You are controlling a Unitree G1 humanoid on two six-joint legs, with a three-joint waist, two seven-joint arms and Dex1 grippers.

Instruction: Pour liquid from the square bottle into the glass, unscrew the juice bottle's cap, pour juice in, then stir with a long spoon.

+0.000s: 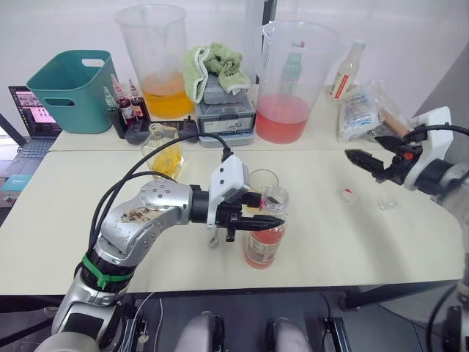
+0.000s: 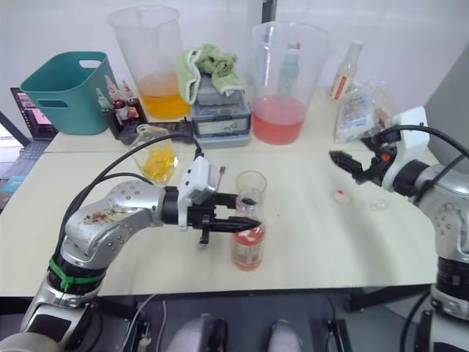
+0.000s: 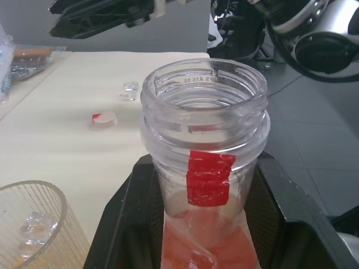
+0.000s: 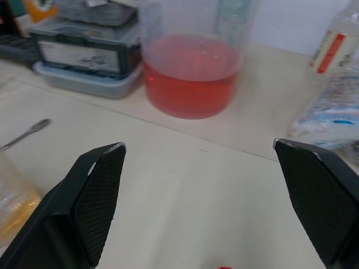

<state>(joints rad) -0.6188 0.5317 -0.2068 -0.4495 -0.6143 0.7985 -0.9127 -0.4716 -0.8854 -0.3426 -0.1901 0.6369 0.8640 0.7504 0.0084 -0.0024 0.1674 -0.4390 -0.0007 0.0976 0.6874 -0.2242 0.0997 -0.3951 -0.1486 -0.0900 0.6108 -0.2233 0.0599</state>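
Note:
The juice bottle (image 1: 264, 246), clear with red-orange juice and a red tape strip, stands upright with its mouth uncapped (image 3: 205, 89). My left gripper (image 1: 262, 221) is shut on its neck. Just behind it stands the ribbed glass (image 1: 262, 181), holding a little yellowish liquid. The square bottle (image 1: 163, 152) of yellow liquid stands further back left. The red-and-white cap (image 1: 349, 193) lies on the table to the right. My right gripper (image 1: 364, 163) hovers open above the table near the cap, holding nothing. A spoon (image 4: 28, 133) lies on the table.
Behind stand a beaker of orange liquid (image 1: 157, 62), a beaker of pink liquid (image 1: 292, 88), a grey box (image 1: 227, 111) under a green cloth (image 1: 216, 64), a teal bin (image 1: 73, 89), dye bottles (image 1: 124, 108) and plastic bags (image 1: 366, 110). A small clear piece (image 1: 387, 202) lies near the cap.

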